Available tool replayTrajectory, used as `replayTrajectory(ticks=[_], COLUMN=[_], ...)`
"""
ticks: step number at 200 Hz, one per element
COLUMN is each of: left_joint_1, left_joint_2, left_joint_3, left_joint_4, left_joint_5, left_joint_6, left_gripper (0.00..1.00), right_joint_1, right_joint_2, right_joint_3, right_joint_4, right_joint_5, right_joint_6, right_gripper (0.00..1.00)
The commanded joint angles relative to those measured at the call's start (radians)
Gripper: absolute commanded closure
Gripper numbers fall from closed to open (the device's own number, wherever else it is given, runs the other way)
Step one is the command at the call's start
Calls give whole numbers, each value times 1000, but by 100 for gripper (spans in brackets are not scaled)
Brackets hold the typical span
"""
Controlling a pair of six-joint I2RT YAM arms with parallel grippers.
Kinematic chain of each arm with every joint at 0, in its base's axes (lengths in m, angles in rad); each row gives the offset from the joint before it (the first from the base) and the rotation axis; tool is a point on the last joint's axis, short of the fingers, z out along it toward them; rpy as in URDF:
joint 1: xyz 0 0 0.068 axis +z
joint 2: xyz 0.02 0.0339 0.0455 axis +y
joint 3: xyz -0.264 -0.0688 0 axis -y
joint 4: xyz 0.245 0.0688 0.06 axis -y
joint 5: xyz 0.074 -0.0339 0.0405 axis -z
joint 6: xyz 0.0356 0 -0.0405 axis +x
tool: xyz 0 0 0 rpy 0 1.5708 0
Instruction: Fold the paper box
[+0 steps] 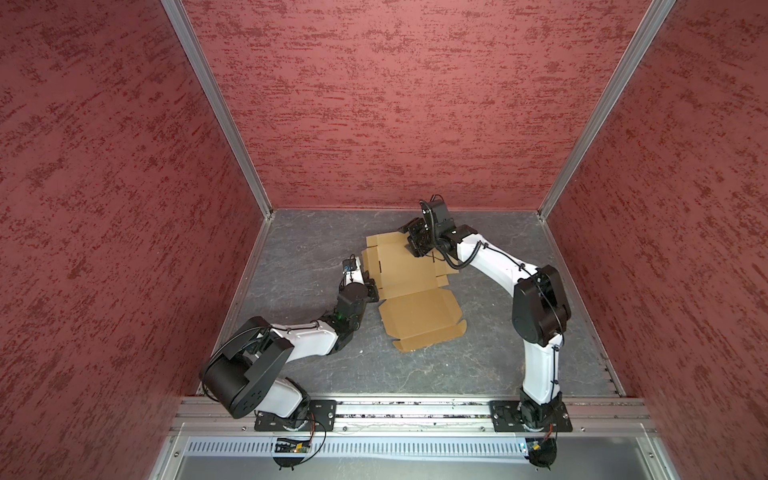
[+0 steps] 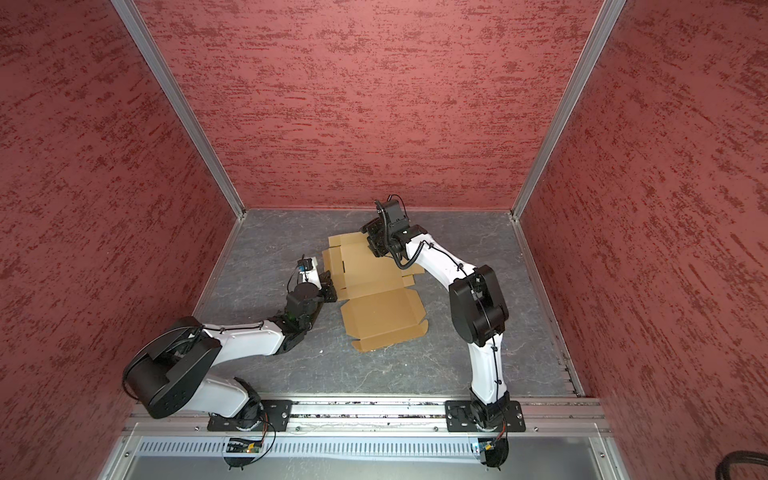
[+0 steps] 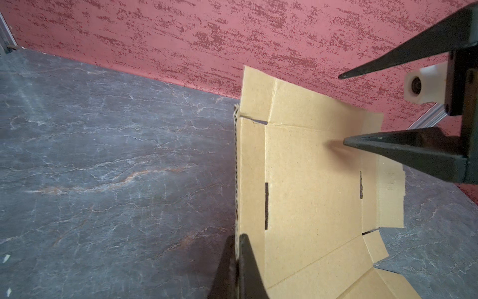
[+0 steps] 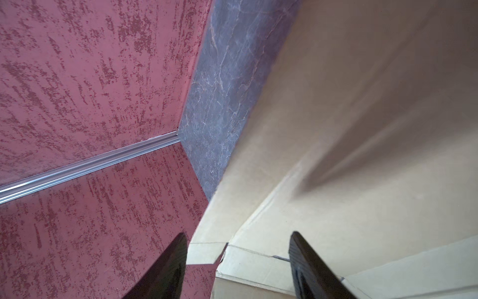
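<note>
Nearest me, toward 6 o'clock of the table (image 1: 299,249), the lid panel (image 1: 419,316) of the paper box (image 1: 409,282) faces up with its small flaps unfolded. The base panel is held up at a tilt around the table's centre.

Farther in, at the sheet's 9 o'clock edge, the left jaws are fully closed on the left side flap (image 3: 251,168). In the left wrist view their fingers (image 3: 245,269) pinch its corrugated edge, and the flap stands raised off the base.

Farthest, near the base panel's 1 o'clock corner, the right jaws stand partly open and hold nothing. One fingertip (image 3: 362,142) sits on or just above the base by the far crease, though I cannot tell whether it touches. The right wrist view shows the two fingers on either side of a corner cut.

I judge the step in hand to be standing up the left wall, early in the fold. To do it well, I would swing the pinched flap in an arc about its score line rather than drag it sideways. The right fingertip should press the base flat close to the creases as an anchor. The flap can then roll inward toward the slot (image 3: 266,205). The risk is that the sheet skids on the smooth table or buckles off the score.
</note>
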Motion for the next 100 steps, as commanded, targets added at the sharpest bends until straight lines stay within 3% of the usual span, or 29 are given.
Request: replayTrajectory(ticks=[1,100], left_joint_1=[-17,-53], left_joint_2=[18,50], left_joint_3=[-17,-29], left_joint_4=[90,189], left_joint_5=[-52,-106], left_joint_6=[48,134], left_gripper=[100,100], right_joint_1=[5,3], right_joint_2=[22,16], right_joint_3=[47,32], right_joint_4=[-71,-26], right_joint_5=[49,78], right_joint_6=[43,177], right_gripper=[36,32])
